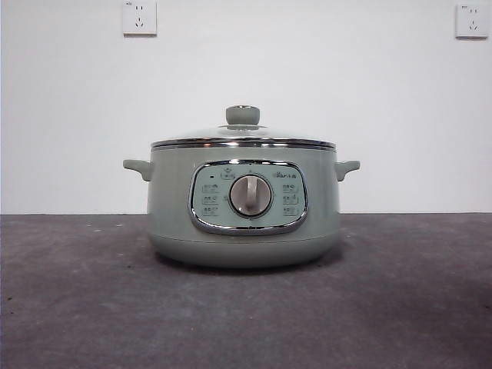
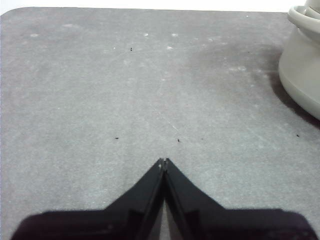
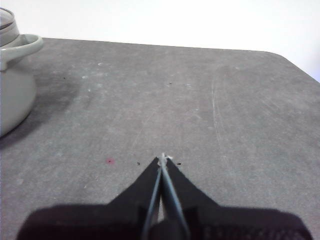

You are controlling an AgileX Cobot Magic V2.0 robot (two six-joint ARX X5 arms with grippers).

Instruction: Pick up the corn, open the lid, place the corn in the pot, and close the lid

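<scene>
The pale green pot (image 1: pixel 244 207) stands in the middle of the grey table, its control panel and dial facing the front view. The glass lid (image 1: pixel 243 137) with its green knob sits closed on the pot's rim. No corn shows in any view. My left gripper (image 2: pixel 164 161) is shut and holds nothing, above bare table, with the pot (image 2: pixel 302 60) off to one side. My right gripper (image 3: pixel 163 159) is also shut and holds nothing, with the pot (image 3: pixel 15 85) and one of its handles at the picture's edge. Neither gripper appears in the front view.
The grey table (image 1: pixel 77 307) runs to a white wall with two power sockets (image 1: pixel 139 17) high up. The table's rounded far corners show in both wrist views. A small red speck (image 3: pixel 109 161) lies on the mat near the right gripper.
</scene>
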